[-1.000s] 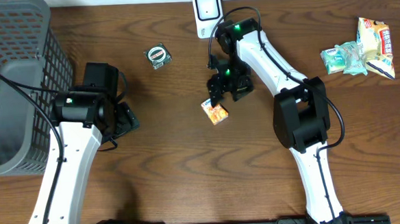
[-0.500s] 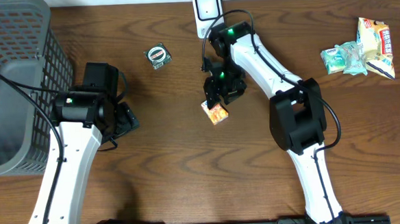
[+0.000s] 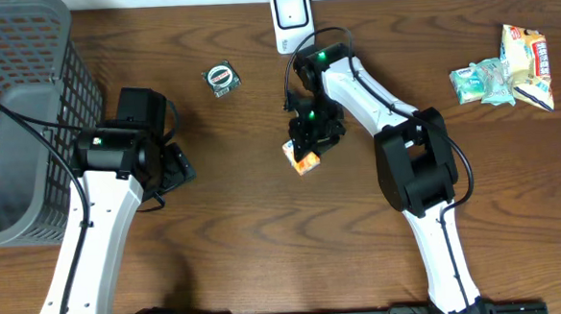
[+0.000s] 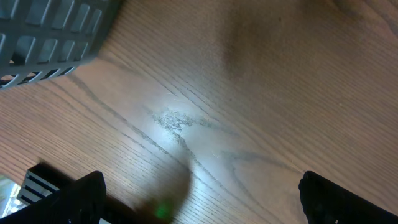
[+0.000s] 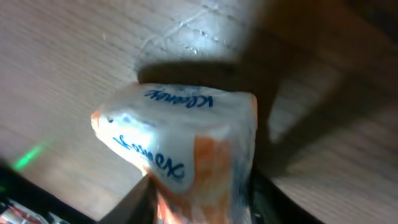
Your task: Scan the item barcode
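Orange-and-white crinkled film, blue lettering: the tissue packet [image 5: 180, 143] is soft and pillow-shaped. It sits on the brown wood-grain desk [image 3: 246, 236] near centre, at about 6 o'clock from the white boxy scanner [image 3: 291, 17]. The right tool [image 5: 200, 190] is directly over it, with a dark finger pressed against each flank, gripping the packet. The left tool [image 4: 202, 199], out toward 9 o'clock beside the grey mesh basket [image 3: 18, 113], has its fingers spread wide and holds nothing.
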`<state>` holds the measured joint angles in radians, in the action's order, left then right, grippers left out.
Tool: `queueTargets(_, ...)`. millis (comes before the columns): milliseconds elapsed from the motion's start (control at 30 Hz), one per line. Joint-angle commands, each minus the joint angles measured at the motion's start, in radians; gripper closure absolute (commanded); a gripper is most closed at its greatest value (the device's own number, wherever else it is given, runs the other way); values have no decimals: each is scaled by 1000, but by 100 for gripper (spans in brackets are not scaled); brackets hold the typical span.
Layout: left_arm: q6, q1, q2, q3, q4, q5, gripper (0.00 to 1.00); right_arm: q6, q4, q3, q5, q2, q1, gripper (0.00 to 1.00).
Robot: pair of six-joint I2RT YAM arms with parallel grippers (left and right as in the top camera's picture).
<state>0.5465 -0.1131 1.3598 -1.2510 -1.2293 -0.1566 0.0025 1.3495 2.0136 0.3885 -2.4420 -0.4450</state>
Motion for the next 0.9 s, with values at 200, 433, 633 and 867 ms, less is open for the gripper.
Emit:
queueTargets(200,5,3,1,4,-3,-10,3,5,-11,-15,5,-2,-2,99)
queueTargets(433,5,3,1,4,-3,-10,3,-60,-10,-12,193,-2,57,99)
queueTargets(633,5,3,1,4,-3,-10,3,-337,43,-12,591,-2,157,99)
queueTargets(867,5,3,1,4,-3,-10,2,-601,193,-12,777,-2,262,99)
